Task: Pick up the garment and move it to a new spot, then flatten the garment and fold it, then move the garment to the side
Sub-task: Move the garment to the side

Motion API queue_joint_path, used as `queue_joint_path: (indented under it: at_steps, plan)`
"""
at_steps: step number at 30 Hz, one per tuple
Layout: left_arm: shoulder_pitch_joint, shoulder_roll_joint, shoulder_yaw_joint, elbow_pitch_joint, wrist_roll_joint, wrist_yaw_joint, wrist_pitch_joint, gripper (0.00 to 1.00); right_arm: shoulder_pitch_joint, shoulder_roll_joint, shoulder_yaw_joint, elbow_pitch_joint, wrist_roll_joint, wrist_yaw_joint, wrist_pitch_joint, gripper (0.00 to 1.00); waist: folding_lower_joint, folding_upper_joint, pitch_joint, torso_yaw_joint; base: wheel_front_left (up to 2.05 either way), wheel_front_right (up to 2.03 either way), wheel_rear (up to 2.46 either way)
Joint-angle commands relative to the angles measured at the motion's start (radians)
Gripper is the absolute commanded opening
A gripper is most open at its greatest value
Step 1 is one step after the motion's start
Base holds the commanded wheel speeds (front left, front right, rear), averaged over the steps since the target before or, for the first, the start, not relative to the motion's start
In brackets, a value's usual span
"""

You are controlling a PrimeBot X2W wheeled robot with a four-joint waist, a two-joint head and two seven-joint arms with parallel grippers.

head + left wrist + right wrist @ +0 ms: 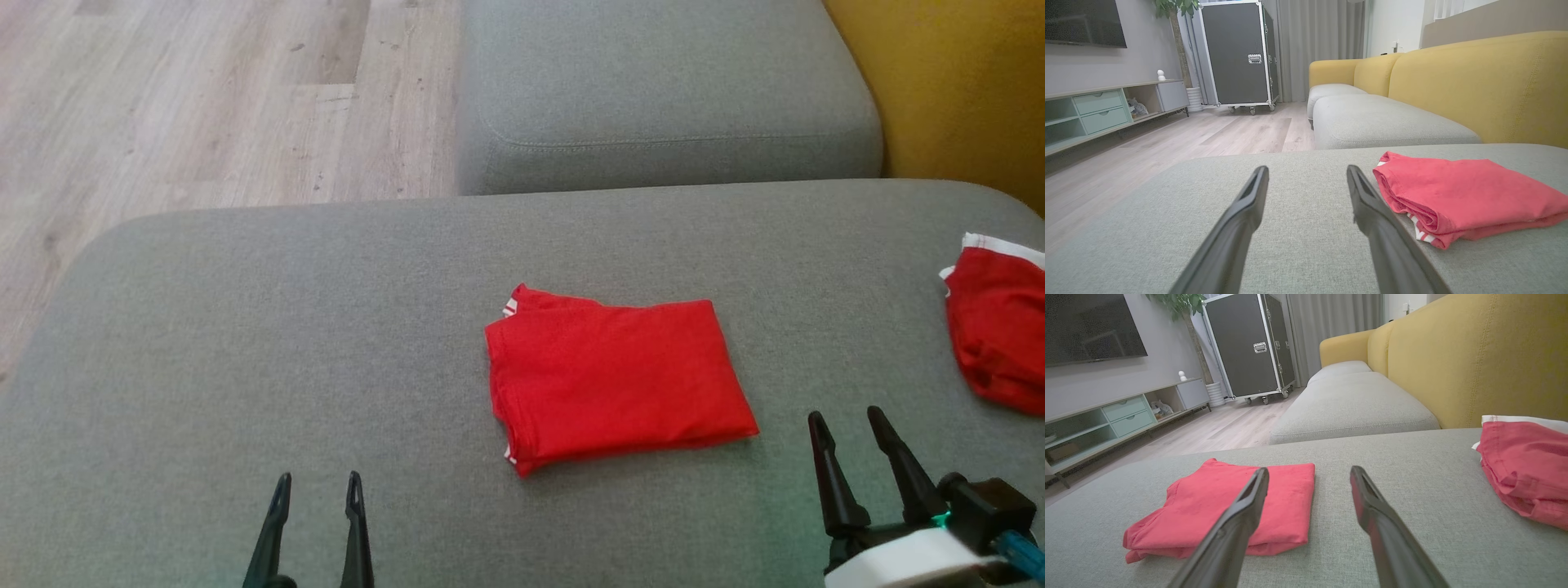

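Observation:
A red garment [612, 376] with white trim lies folded into a neat rectangle in the middle of the grey sofa cushion [245, 343]. It also lies to the right of my left fingers as the garment [1461, 196] and to the left of my right fingers as the garment [1229, 506]. My left gripper [317, 488] is open and empty, low and left of the garment. My right gripper [849, 423] is open and empty, just off the garment's near right corner.
A second red garment [1000, 327] with a white band sits bunched at the cushion's right edge. Beyond lie another grey seat cushion [653, 90], the yellow sofa back [955, 90] and wood floor [204, 98]. A black wheeled case [1237, 53] stands far off.

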Motion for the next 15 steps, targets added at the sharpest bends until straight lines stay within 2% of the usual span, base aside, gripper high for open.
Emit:
queue_joint_path:
  at_steps: [1,15]
  plan:
    - [-0.041,-0.015,0.035,-0.031,0.011,-0.001,-0.010,1.00,-0.023,-0.014,0.020,-0.028,-0.008,-0.001,-0.014,1.00,0.0000,0.0000,0.002,-0.003,0.00,0.00,0.00]
    - [-0.056,-0.020,0.026,-0.037,0.019,-0.002,-0.010,1.00,-0.030,-0.028,0.015,-0.026,-0.015,-0.001,-0.014,1.00,0.0000,0.0000,0.035,0.005,0.00,0.00,0.00]
